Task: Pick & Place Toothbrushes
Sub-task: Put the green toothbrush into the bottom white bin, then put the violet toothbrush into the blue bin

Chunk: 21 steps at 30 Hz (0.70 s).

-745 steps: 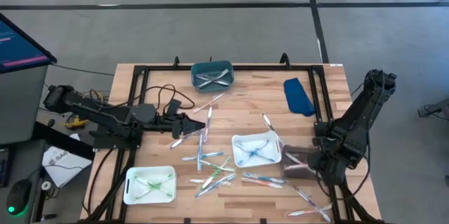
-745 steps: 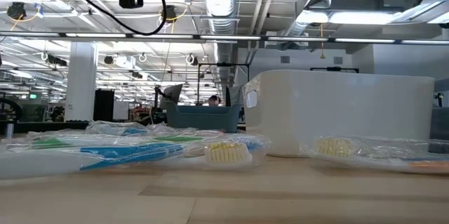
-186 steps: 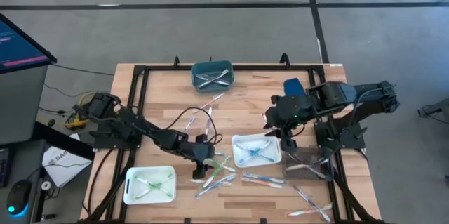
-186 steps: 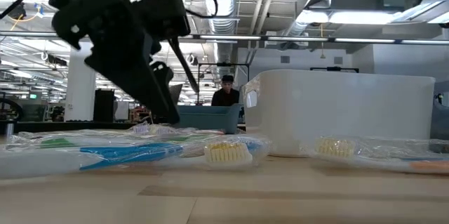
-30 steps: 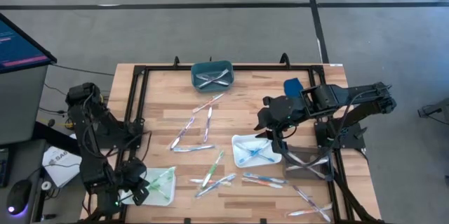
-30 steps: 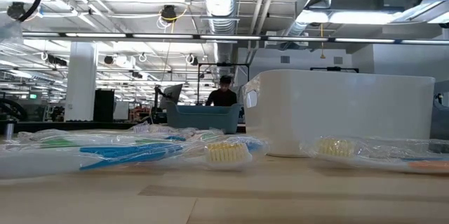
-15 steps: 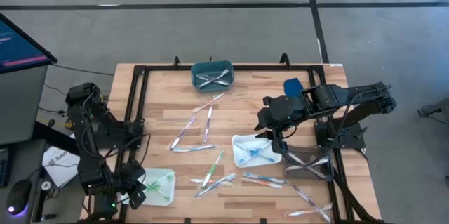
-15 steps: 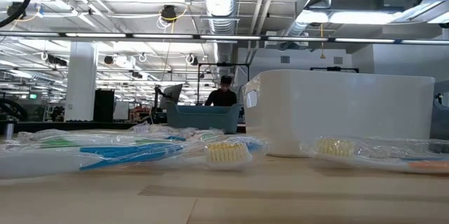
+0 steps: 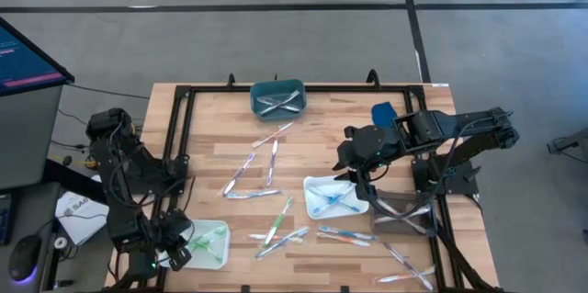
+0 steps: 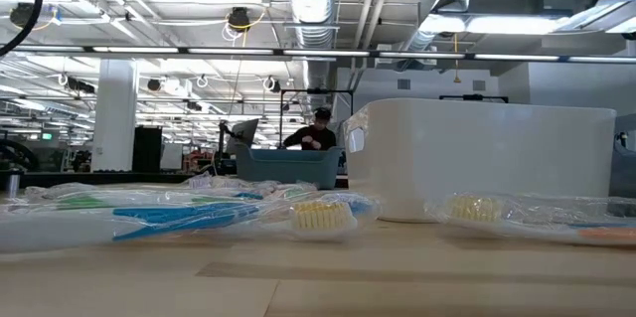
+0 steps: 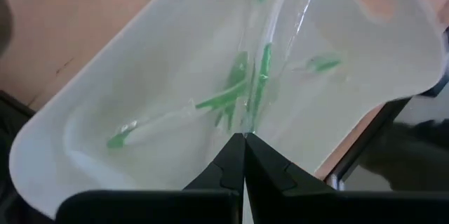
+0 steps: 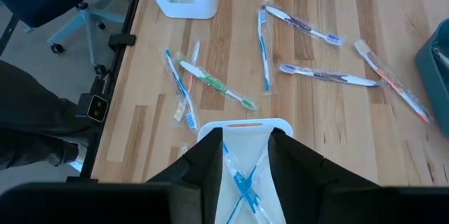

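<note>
Toothbrushes (image 9: 272,163) lie scattered across the middle of the wooden worktop (image 9: 322,123) in the high view, with more sorted into trays: green ones in the white tray (image 9: 213,242) at the near left corner, blue ones in the white tray (image 9: 333,196) right of centre, pale ones in the teal tray (image 9: 277,97) at the far edge, and several in a clear tray (image 9: 401,215) at the right edge. The left gripper (image 9: 176,254) hangs over the near-left white tray; the right gripper (image 9: 360,176) is at the far right rim of the centre-right white tray. A blue cloth (image 9: 390,124) lies near the far right corner. In the low view, wrapped toothbrushes (image 10: 214,216) lie along the worktop in front of a white tray (image 10: 477,163) and the teal tray (image 10: 288,168); a person (image 10: 316,134) shows in the room behind. In the left wrist view, the left fingers (image 11: 228,171) are pressed together just above the green toothbrushes (image 11: 231,97) in the white tray (image 11: 91,112); no grip on one is discernible. In the right wrist view, the right fingers (image 12: 203,164) stand partly spread above the far rim of the white tray (image 12: 242,124) holding blue toothbrushes (image 12: 245,182), nothing visible between them; loose toothbrushes (image 12: 263,38) lie beyond on the worktop.
</note>
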Tool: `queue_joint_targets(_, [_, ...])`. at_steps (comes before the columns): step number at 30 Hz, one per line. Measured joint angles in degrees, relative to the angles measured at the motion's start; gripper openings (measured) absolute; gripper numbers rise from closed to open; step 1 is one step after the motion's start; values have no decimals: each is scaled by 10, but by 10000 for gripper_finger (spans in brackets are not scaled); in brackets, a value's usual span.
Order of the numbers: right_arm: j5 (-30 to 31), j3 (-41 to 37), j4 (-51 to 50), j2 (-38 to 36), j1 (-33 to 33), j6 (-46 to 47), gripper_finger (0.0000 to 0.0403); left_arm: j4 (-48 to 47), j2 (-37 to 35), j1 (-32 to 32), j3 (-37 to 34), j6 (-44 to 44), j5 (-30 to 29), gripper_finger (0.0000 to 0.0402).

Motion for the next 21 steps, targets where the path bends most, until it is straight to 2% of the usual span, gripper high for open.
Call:
queue_joint_targets(9, [0,0,0,0,0,0,109,5,0,0,-7,30,6,0])
queue_joint_targets(13, [0,0,0,0,0,0,109,44,0,0,-32,30,5,6])
queue_joint_targets(21, [0,0,-3,0,0,0,109,75,-1,1,-48,11,26,50])
